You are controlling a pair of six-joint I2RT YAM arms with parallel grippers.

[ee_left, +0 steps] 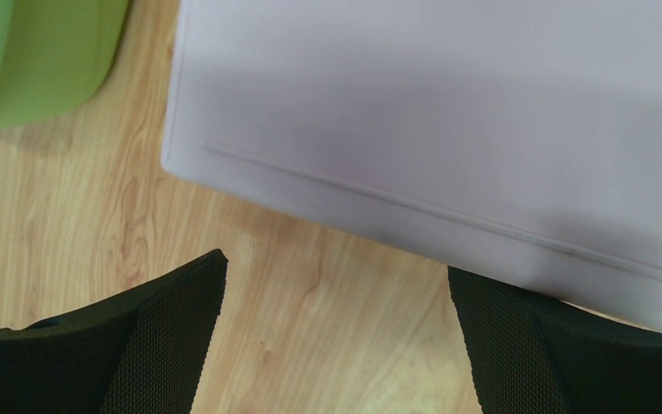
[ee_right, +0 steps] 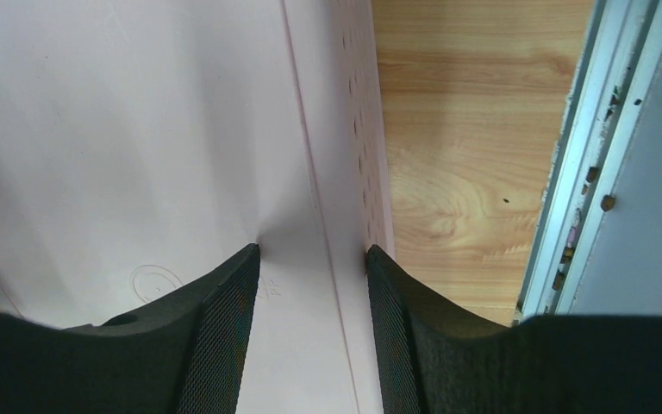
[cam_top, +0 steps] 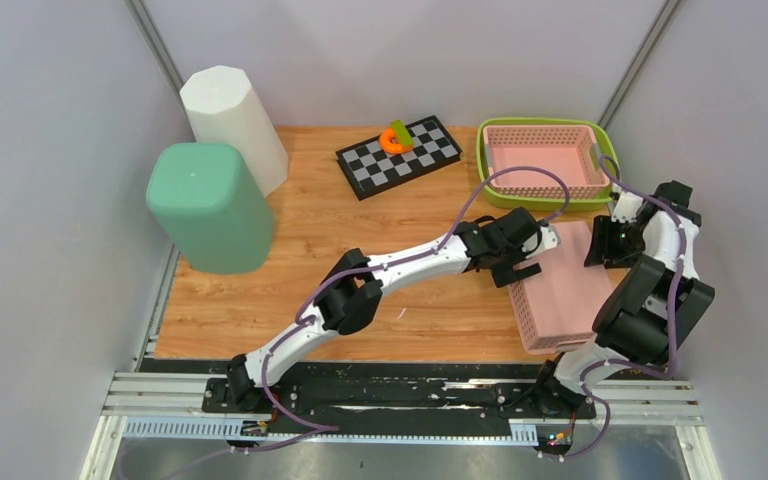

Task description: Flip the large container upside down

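Wooden tabletop, near right: pink perforated basket (cam_top: 570,285) lies base-up, right gripper (ee_right: 312,252) half-closed, empty, at its base edge. Left gripper (ee_left: 336,261) gapes wide, empty, beside it. Looks light, stiff, slick, so take the rim. Green basket (cam_top: 483,165) beyond.

- I read the pink perforated plastic container (cam_top: 565,290) as smooth, matt plastic.
- The light wooden table (cam_top: 310,230) shows grain under a slight sheen.
- On my right jaws, the black pads (ee_right: 215,345) look finely dimpled and matt.
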